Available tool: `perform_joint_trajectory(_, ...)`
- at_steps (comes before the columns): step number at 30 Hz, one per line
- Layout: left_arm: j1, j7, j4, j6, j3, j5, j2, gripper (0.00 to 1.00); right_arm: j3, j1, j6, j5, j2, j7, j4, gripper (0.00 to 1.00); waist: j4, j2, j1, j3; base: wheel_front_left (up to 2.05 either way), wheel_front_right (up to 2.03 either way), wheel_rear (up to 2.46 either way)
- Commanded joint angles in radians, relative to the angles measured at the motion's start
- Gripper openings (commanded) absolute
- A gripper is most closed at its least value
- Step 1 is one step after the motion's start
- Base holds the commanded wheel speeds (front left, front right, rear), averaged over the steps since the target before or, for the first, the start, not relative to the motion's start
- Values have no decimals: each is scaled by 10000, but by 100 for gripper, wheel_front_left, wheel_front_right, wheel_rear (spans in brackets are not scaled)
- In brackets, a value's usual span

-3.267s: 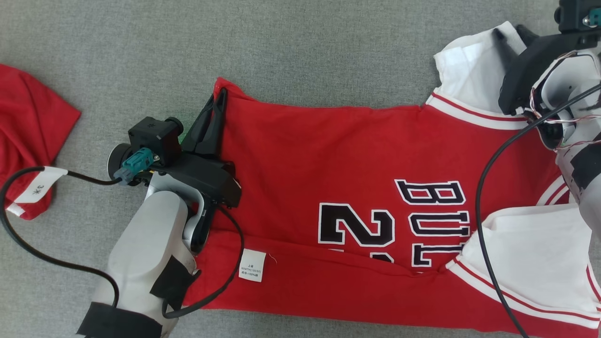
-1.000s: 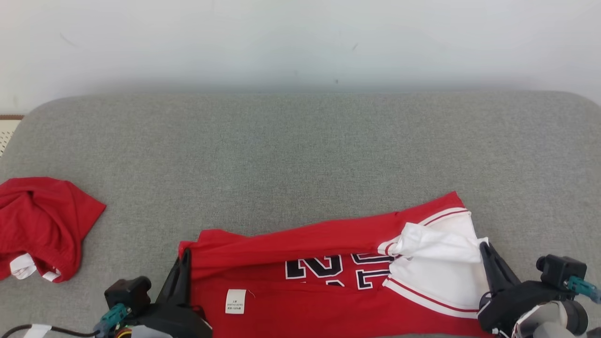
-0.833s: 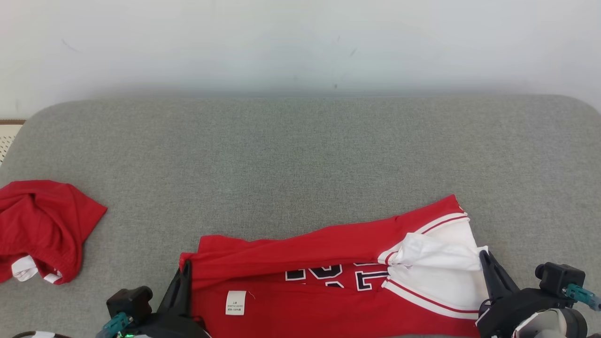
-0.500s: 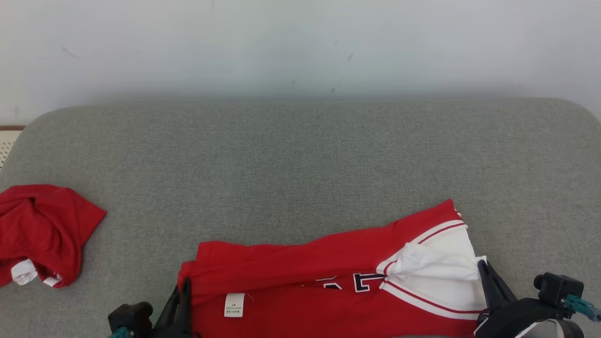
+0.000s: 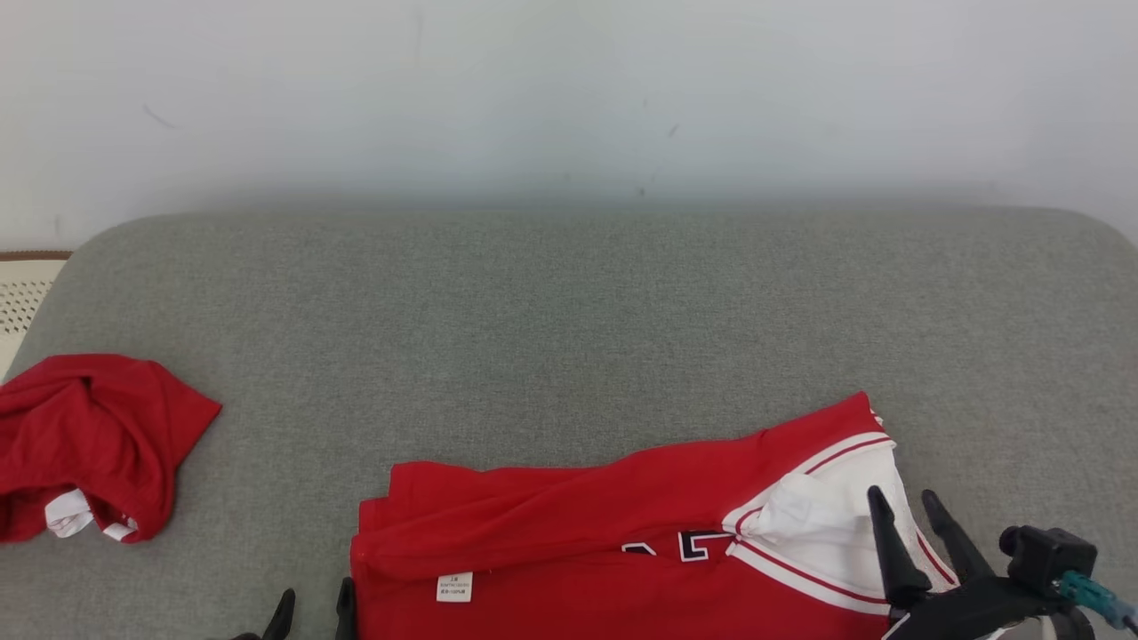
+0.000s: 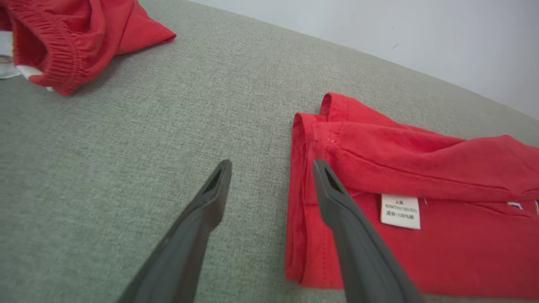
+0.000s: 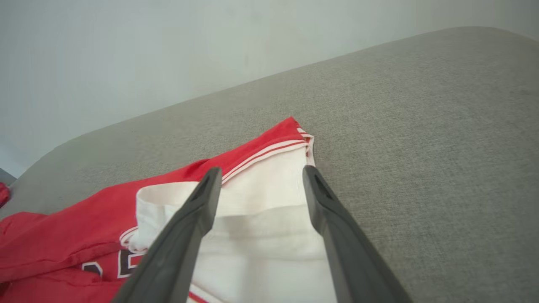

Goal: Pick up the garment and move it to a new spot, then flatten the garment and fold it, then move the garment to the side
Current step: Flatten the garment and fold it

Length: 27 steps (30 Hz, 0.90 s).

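The garment (image 5: 569, 533), a red jersey with white sleeves and black lettering, lies folded lengthwise at the near edge of the grey surface. A white label (image 5: 454, 588) shows near its left end. My left gripper (image 5: 314, 613) is open at the garment's left hem. In the left wrist view the left gripper (image 6: 271, 165) straddles the hem of the garment (image 6: 421, 168), one finger over the cloth and one over the grey surface. My right gripper (image 5: 902, 505) is open above the white sleeve. In the right wrist view the right gripper (image 7: 261, 171) hangs over the garment (image 7: 257, 235), holding nothing.
A second red piece of clothing (image 5: 89, 444) lies crumpled at the far left, also in the left wrist view (image 6: 63, 38). The grey padded surface (image 5: 569, 338) stretches bare beyond the jersey up to a pale wall (image 5: 569, 89).
Both grippers were shut on the garment's ends and now stand open, having let go. The carried-over fold has settled flat, covering most of the lettering. The head camera shifted slightly.
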<state>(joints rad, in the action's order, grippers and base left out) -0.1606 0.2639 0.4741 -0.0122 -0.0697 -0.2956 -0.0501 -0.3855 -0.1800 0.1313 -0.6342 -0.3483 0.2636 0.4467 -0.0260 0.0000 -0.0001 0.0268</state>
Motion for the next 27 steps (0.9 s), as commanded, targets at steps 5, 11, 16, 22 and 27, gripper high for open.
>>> perform_joint_trajectory(5,444,7,-256,-20,64,81,-14,100,-974,9,-12,35,68,1,-395,100,222,0,1,-55,0,0,0)
perform_joint_trajectory(11,398,7,-400,-64,-28,118,-16,100,-1836,-231,-12,-61,-24,2,-456,100,325,0,1,-41,0,0,0)
perform_joint_trajectory(16,402,7,-419,-97,-67,64,-17,100,-2268,-515,-12,-34,-24,1,-264,100,341,0,1,-39,0,0,0)
perform_joint_trajectory(22,417,7,-439,-132,-143,-16,-16,100,-2660,-839,-12,19,-70,1,103,94,382,0,1,-40,0,0,0)
perform_joint_trajectory(27,466,7,-469,-176,-177,-78,-17,100,-2790,-790,-12,-69,-152,2,416,46,392,0,1,-24,0,0,0)
